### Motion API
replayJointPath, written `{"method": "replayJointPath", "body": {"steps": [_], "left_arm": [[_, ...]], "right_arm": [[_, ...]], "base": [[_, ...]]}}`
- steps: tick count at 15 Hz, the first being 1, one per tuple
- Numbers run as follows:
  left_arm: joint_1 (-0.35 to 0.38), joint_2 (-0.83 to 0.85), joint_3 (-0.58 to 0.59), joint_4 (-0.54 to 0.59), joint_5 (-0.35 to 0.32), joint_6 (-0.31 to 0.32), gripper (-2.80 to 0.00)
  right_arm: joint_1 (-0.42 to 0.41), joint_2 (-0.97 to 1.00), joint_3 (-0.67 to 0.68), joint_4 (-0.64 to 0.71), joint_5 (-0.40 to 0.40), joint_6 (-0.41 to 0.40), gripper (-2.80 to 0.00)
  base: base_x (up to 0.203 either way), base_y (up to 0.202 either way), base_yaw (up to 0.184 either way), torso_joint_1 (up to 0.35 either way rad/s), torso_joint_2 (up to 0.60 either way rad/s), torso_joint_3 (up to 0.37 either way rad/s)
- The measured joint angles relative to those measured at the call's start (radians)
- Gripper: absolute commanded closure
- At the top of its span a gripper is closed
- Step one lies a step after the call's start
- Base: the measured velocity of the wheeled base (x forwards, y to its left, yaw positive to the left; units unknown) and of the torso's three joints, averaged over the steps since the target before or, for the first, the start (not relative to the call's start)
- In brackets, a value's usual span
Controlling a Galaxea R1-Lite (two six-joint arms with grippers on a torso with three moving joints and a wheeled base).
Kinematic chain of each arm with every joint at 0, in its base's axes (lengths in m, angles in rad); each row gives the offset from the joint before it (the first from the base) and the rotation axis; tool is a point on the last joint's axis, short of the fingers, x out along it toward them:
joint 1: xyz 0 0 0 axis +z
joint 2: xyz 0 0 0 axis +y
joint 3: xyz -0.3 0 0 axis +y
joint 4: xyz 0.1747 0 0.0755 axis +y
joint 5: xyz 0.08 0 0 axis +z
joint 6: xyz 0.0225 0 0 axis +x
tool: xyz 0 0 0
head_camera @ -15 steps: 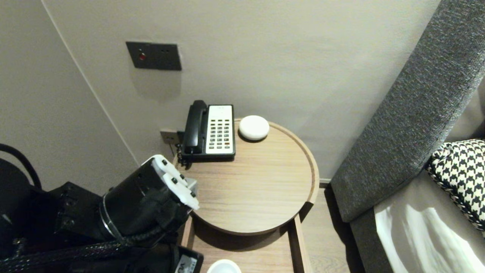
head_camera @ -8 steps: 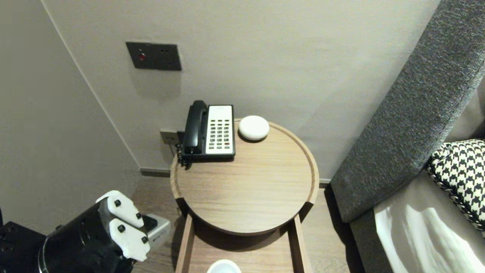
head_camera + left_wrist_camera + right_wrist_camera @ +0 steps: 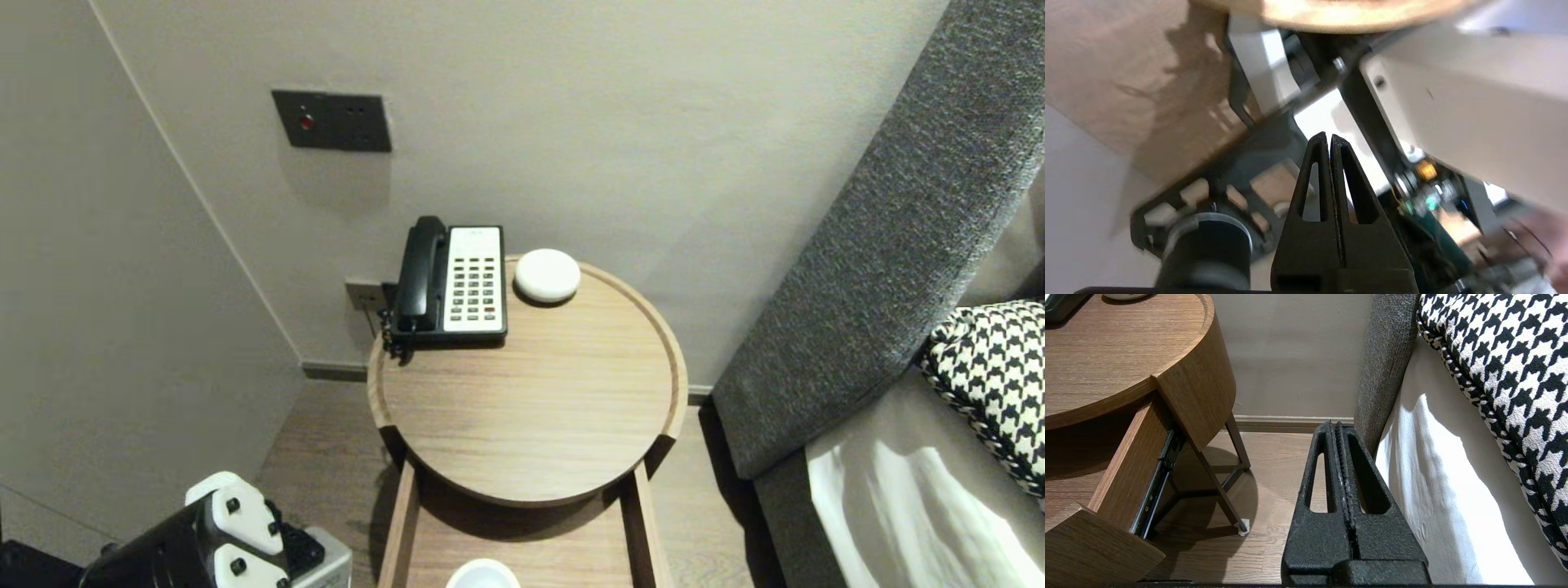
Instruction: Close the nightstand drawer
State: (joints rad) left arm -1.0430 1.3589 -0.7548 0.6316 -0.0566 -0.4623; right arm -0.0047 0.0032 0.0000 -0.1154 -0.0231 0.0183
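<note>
**Left gripper** [image 3: 1329,136]: jaws are pressed fully together and nothing is held. It is carried low, and a blurred white panel [image 3: 1453,106] is seen beyond the tips. The left arm [image 3: 224,539] is seen low at the left of the bedside table [image 3: 663,327], over the wooden floor [image 3: 326,441].

**Right gripper** [image 3: 1333,425]: jaws are closed tight and empty. It is parked above the floor, between the table's drawer [image 3: 1126,469] and the white sheet [image 3: 1425,477] of the bed, and it touches neither.

**Bedside table:** the round wooden top is set against the wall, between the room corner and the grey headboard [image 3: 882,245].

**Drawer:** it is pulled out from under the front edge of the round top. A white round object [image 3: 482,575] is partly seen inside.

**Telephone** [image 3: 457,282]: it is placed at the back left edge of the top, with the handset on its cradle.

**White puck** [image 3: 547,275]: it is set at the back edge, just beside the telephone.

**Houndstooth cushion** [image 3: 996,376]: it is laid on the bed against the headboard.

**Wall plate** [image 3: 331,121]: it is mounted above the telephone.
</note>
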Motion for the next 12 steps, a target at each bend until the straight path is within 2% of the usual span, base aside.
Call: {"method": "replayJointPath", "body": {"steps": [4, 8, 12], "left_arm": [[-0.014, 0.063, 0.100, -0.183, 0.082, 0.003, 0.00], [-0.025, 0.111, 0.125, -0.201, 0.086, 0.002, 0.00], [-0.026, 0.151, 0.154, -0.332, 0.098, -0.007, 0.00]], "right_arm": [[0.000, 0.000, 0.000, 0.000, 0.000, 0.000, 0.00], [0.000, 0.000, 0.000, 0.000, 0.000, 0.000, 0.00], [0.000, 0.000, 0.000, 0.000, 0.000, 0.000, 0.00]], "base": [[0.000, 0.000, 0.000, 0.000, 0.00, 0.000], [0.000, 0.000, 0.000, 0.000, 0.00, 0.000], [0.000, 0.000, 0.000, 0.000, 0.00, 0.000]]}}
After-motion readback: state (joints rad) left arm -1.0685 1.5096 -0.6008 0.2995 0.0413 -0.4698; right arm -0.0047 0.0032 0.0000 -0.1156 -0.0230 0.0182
